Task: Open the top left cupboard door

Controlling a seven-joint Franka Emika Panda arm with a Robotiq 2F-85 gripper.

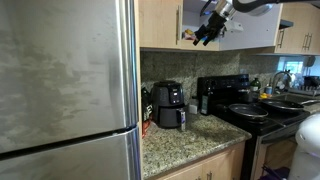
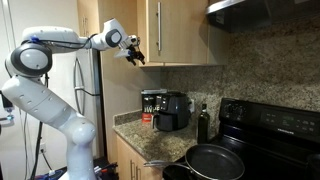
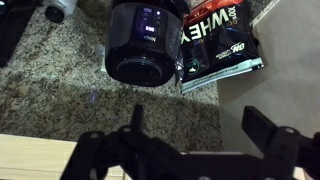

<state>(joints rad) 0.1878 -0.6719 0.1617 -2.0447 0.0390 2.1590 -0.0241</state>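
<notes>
The top left cupboard door [image 1: 160, 22] is flat honey-coloured wood with a slim vertical metal handle [image 1: 178, 22] at its edge, and it looks shut. It also shows in an exterior view [image 2: 126, 14] behind my wrist. My gripper [image 1: 208, 32] hangs in front of the cupboards' lower part, just beside the handle. It shows in both exterior views [image 2: 135, 53]. It does not touch the handle. In the wrist view my gripper [image 3: 195, 135] is open and empty, looking down at the counter.
A steel fridge [image 1: 65, 80] fills the near side. On the granite counter [image 3: 60, 95] below stand a black air fryer [image 3: 145, 45], a black whey bag [image 3: 220, 50] and a dark bottle [image 2: 204, 122]. A black stove with pans [image 2: 215, 160] is beside them. A pale door panel [image 1: 250, 28] adjoins.
</notes>
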